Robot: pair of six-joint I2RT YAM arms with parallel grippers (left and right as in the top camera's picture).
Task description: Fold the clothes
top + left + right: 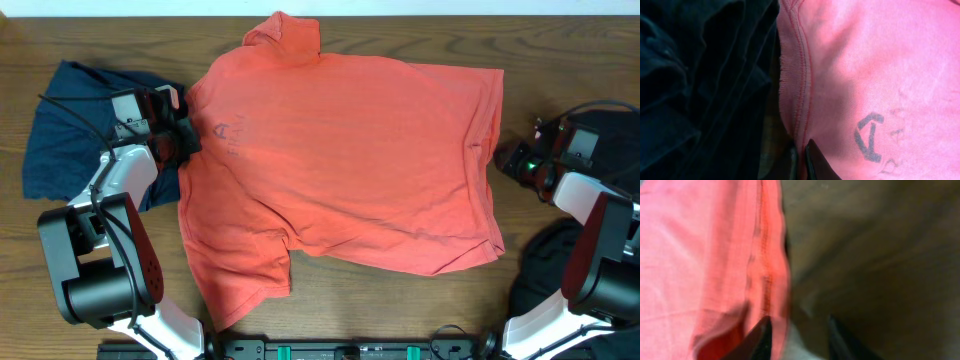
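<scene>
Fingers of left gripper clamp coral T-shirt collar, right gripper parted beside opposite hem; shirt spread flat, 0 folds made, all folding remains.

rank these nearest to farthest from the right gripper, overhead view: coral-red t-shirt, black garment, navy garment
1. coral-red short-sleeved T-shirt, hem beside the right gripper
2. black crumpled garment, right side by that arm
3. navy crumpled garment, far left
</scene>
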